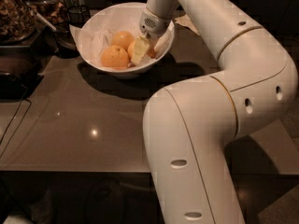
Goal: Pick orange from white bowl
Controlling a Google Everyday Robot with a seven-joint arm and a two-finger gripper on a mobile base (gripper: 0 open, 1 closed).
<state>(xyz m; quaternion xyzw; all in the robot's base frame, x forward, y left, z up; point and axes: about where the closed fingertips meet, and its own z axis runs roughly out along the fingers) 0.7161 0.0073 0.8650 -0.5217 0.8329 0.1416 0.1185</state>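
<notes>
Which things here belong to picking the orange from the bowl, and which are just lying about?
Job: round yellow-orange orange on the right; wide white paper-lined bowl; white two-finger gripper, down in the bowl at that orange.
Lying about: two other oranges; dark glass jars; glossy brown countertop.

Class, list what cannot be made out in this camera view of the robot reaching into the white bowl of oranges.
1. Camera view: the hand, down inside the white bowl, covers most of the right orange, so contact between them cannot be judged.
2. Camera view: the arm hides the bowl's far right rim.
3. Camera view: the jars at top left are cut off by the frame edge, and their contents are too dark to name.
</notes>
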